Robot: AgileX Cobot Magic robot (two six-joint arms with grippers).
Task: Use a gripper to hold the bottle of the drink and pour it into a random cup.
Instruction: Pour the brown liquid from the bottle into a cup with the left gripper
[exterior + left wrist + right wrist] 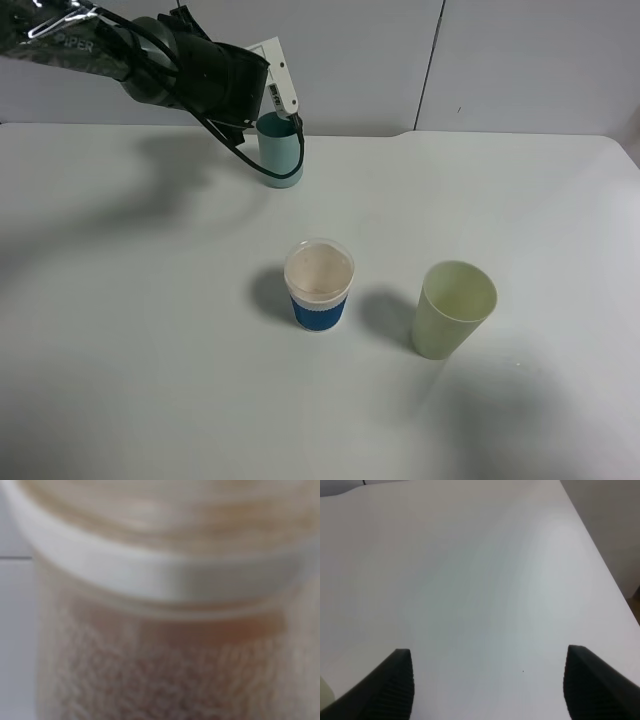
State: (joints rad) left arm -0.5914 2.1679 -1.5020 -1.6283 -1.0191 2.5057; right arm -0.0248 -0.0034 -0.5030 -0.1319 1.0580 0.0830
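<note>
Bottle [160, 575] of brown drink [165, 680] sits clamped in left jaws by teal cup [281, 152]; right jaws gape wide.

A short blue-and-white cup [319, 287] stands near a pale yellow-green cup [454, 310] on the white table [150, 380].

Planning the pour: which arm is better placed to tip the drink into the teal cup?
Left. The left gripper hangs at the teal cup, the bottle of brown drink filling its wrist view. The right gripper is open and empty above the table.
</note>
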